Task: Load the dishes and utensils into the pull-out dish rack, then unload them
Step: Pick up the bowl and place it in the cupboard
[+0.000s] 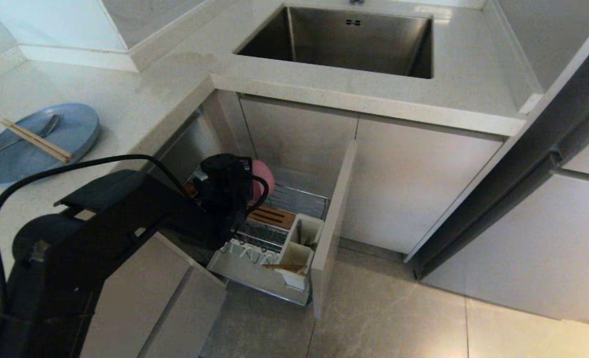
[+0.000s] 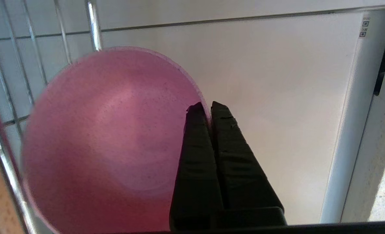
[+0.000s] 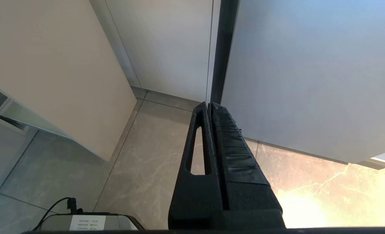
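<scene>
I am working over the pull-out dish rack (image 1: 274, 233), which is standing drawn out from the corner cabinet below the pale stone counter (image 1: 175, 84), its beige front panel (image 1: 331, 223) jutting over the grey tiled floor (image 1: 398, 318). My left gripper (image 2: 205, 109) is reaching down into the rack with its fingers pinched tight on the rim of the pink bowl (image 2: 108, 139), one finger inside the bowl and one outside; the bowl is sitting on edge against the chrome wires toward the back of the rack, its hollow facing the wrist camera. In the head view the bowl (image 1: 264, 176) is peeking out just behind the black wrist. Nearer the front of the rack I am seeing the brown wooden strip (image 1: 272, 216), the white prongs (image 1: 249, 253) and the white utensil cup (image 1: 299, 243) by the front panel. The light-blue plate (image 1: 38, 141) is lying on the counter near its left edge, carrying the chopsticks (image 1: 36, 140) and the silver spoon (image 1: 21, 140), which are crossing each other on it. The steel sink (image 1: 344, 40) is sunk into the far stretch of counter. My right gripper (image 3: 209, 105) is hanging parked above the floor beside the cabinet doors, fingers pressed together on nothing.
</scene>
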Controlling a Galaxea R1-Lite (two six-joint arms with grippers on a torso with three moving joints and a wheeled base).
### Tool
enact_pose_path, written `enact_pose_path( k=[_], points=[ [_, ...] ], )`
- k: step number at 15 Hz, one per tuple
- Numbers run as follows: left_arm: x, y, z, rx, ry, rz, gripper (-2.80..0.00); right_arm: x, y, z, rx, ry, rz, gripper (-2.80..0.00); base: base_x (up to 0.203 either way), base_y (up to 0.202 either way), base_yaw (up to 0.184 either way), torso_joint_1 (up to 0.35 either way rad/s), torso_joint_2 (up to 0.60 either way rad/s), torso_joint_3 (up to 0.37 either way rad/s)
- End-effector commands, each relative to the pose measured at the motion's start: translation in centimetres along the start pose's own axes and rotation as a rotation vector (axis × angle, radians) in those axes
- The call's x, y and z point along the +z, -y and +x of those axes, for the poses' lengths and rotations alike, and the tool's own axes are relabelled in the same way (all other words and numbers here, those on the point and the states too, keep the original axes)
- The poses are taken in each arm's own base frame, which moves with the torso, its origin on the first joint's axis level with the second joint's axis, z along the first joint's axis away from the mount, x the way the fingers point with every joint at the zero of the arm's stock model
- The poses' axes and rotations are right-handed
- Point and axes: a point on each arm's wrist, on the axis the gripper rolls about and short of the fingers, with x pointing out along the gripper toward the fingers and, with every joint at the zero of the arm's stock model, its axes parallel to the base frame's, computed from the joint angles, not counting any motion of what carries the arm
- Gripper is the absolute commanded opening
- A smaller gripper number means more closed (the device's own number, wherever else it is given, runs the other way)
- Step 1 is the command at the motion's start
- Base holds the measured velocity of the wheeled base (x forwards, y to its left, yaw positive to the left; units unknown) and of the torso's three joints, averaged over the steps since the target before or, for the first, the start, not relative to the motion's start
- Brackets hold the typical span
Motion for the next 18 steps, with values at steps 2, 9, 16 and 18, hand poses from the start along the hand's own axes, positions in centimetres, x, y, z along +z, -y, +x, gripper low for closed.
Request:
enact_pose_path(
  k=[2, 9, 16, 18],
  points=[
    [0.0, 0.1, 0.2, -0.010, 0.006, -0.005, -2.80, -0.3, 0.0, 0.1, 0.000, -0.009, 0.000, -2.80, 0.000, 0.000, 0.000, 0.000, 0.00, 0.000],
    [-0.4, -0.3, 0.6, -0.081, 0.015, -0.033, -2.80, -0.2, 0.0, 0.1, 0.000, -0.007, 0.000, -2.80, 0.000, 0.000, 0.000, 0.000, 0.00, 0.000],
    [-1.0, -2.2, 0.8, -0.049, -0.022, -0.025, -2.80, -0.2, 0.0, 0.1, 0.000, -0.008, 0.000, -2.80, 0.000, 0.000, 0.000, 0.000, 0.00, 0.000],
    [-1.2, -2.7, 0.8, -0.039, -0.026, -0.028, -2.80, -0.2, 0.0, 0.1, 0.000, -0.007, 0.000, -2.80, 0.000, 0.000, 0.000, 0.000, 0.00, 0.000]
  ],
)
